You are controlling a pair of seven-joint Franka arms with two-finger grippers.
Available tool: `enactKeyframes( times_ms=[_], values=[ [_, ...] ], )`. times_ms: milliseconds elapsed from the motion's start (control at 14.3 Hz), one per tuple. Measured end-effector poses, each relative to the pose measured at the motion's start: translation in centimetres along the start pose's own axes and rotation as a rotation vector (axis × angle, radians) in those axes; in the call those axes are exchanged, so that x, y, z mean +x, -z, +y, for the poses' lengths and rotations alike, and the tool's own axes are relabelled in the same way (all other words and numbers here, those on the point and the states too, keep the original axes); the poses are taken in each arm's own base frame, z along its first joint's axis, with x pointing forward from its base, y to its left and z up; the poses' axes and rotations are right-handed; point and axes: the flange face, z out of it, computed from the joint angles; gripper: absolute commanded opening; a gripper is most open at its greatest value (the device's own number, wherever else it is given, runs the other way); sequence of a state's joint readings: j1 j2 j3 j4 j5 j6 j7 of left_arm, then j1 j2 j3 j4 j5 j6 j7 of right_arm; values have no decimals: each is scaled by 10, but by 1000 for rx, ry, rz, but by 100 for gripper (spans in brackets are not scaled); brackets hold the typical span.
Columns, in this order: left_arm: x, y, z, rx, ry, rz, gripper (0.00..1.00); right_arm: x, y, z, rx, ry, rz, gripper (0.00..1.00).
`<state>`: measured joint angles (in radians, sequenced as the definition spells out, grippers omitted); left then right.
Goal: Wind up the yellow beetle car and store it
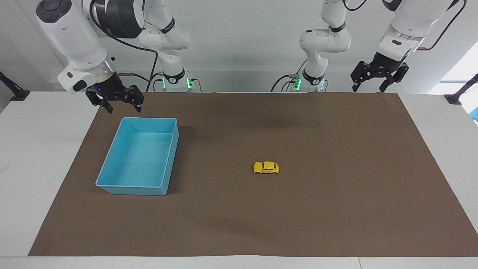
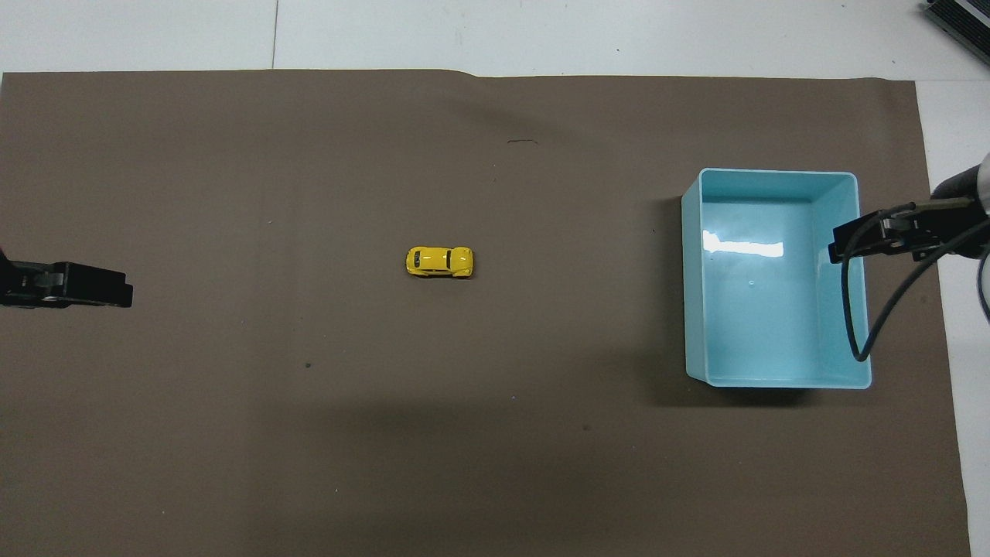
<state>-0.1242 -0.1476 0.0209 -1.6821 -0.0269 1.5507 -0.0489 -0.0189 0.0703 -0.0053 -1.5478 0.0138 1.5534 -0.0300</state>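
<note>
The yellow beetle car (image 1: 266, 167) (image 2: 439, 262) stands on its wheels on the brown mat, near the middle of the table, with nothing touching it. A light blue bin (image 1: 112, 179) (image 2: 843, 232) sits toward the right arm's end, with nothing in it. My right gripper (image 1: 118, 104) hangs open in the air above the bin. My left gripper (image 1: 371, 84) hangs open, raised above the mat's edge at the left arm's end. In the overhead view only a dark part of each hand shows at the sides.
The brown mat (image 1: 336, 209) (image 2: 232, 433) covers most of the white table (image 1: 33, 149). Black clamp arms stand at both ends of the table (image 1: 13, 91). A cable loops from the right wrist over the bin's rim (image 2: 858, 325).
</note>
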Motion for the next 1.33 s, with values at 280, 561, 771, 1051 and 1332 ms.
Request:
enactKeyframes(
  times_ms=[280, 561, 771, 1051, 1332],
  values=[
    [0, 0, 0, 0, -1, 0, 100, 0, 0, 0, 0, 0, 0, 100],
    [0, -1, 0, 0, 0, -3, 100, 0, 0, 0, 0, 0, 0, 100],
    [1, -6, 0, 1, 40, -14, 100, 0, 0, 0, 0, 0, 0, 100],
    [1, -23, 3, 9, 241, -49, 100, 0, 0, 0, 0, 0, 0, 100],
    [2, -39, 7, 22, 439, -75, 100, 0, 0, 0, 0, 0, 0, 100]
  ],
)
